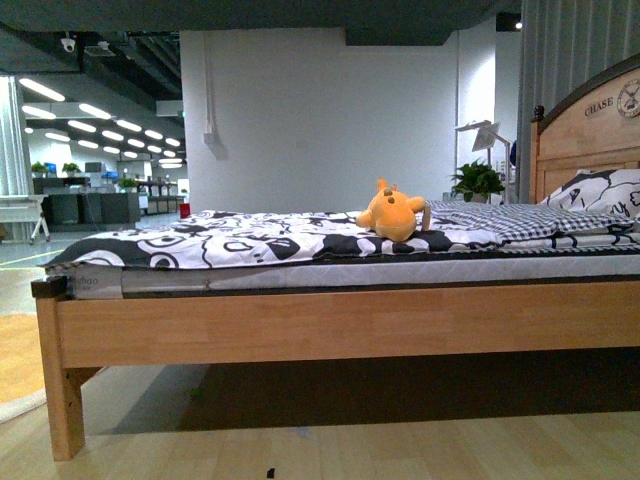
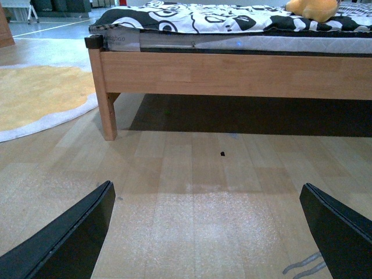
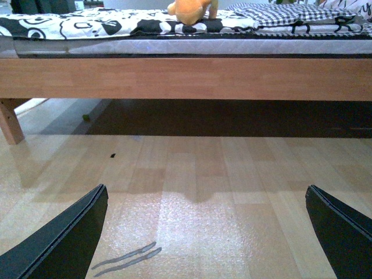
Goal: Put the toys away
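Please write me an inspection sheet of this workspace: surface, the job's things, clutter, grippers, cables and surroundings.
Surface: wooden-framed bed with black-and-white patterned cover, standing on a pale wood floor.
Job's things: one orange-yellow plush animal lying on the cover, beside the checked grey blanket.
Clutter: small dark speck on the floor.
Grippers: left gripper and right gripper both open and empty, facing the floor before the bed.
Cables: thin grey cable-like strips on the floor.
Surroundings: wooden headboard, potted green plant, yellow round rug.
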`<control>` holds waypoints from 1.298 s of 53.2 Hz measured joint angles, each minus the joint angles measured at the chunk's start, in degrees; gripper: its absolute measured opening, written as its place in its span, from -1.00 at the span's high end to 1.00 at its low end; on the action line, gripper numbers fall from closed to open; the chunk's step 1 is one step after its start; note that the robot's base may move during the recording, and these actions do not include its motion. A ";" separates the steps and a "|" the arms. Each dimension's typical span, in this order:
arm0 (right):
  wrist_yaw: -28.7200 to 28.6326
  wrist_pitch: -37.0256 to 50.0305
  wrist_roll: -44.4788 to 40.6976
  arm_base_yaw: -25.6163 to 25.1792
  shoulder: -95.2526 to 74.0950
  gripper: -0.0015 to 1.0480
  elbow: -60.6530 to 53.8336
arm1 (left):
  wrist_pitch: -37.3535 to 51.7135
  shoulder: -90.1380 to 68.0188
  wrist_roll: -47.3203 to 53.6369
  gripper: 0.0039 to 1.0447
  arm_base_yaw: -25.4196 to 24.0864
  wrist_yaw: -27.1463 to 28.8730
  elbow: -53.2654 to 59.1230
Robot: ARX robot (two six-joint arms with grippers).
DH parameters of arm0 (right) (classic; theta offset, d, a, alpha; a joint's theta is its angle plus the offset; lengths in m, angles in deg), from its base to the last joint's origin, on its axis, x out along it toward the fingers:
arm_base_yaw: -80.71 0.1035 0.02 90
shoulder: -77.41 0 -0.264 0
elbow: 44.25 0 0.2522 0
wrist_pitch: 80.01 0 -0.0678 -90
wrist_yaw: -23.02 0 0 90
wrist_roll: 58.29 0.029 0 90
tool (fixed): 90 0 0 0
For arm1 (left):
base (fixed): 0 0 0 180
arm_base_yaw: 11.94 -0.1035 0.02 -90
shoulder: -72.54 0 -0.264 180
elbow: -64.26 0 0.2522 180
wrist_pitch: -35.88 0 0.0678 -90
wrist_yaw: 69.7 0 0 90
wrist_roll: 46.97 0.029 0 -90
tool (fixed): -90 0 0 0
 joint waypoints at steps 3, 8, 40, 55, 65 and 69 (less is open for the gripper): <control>0.00 0.00 0.00 0.00 0.00 -0.99 0.00 | -0.02 0.00 0.00 -0.89 0.00 0.00 -0.02; 0.00 0.00 0.00 0.00 0.00 -0.99 0.00 | 0.00 0.00 0.00 -0.89 0.00 0.00 -0.02; 0.00 0.00 0.00 0.00 0.00 -0.99 0.00 | -0.02 0.00 0.00 -0.89 0.00 0.00 -0.02; 0.00 0.00 0.00 0.00 0.00 -0.99 0.00 | 0.00 0.00 0.00 -0.89 0.00 0.00 -0.02; 0.00 0.00 0.00 0.00 0.00 -0.99 0.00 | 0.00 0.00 0.00 -0.89 0.00 -0.02 0.00; -0.02 0.00 0.00 0.00 0.00 -0.99 0.00 | -0.02 0.00 0.00 -0.89 0.00 -0.02 -0.02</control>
